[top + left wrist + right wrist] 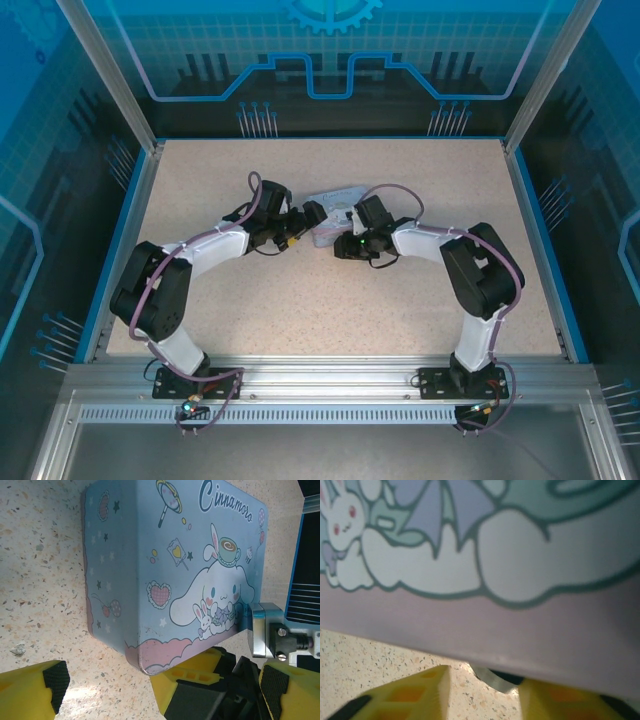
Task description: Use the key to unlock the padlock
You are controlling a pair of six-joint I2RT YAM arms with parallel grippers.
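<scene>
The pale blue cartoon tin (337,203) lies flat at the table's middle. My left gripper (306,214) is at its left end, and in the left wrist view it (164,684) stands wide open before a near corner of the tin (170,560). My right gripper (344,240) is pressed close to the tin's near side (485,625), partly open. Between its yellow fingers (405,695) a small grey metal sliver (495,676) with a dark part behind it pokes out from under the tin's edge. I cannot tell whether this is the padlock or the key.
The right gripper's yellow finger and black body (210,685) sit between my left fingers, close under the tin's corner. A silver block with screws (265,630) shows beyond the tin. Speckled tabletop (330,300) is bounded by blue rails (540,240).
</scene>
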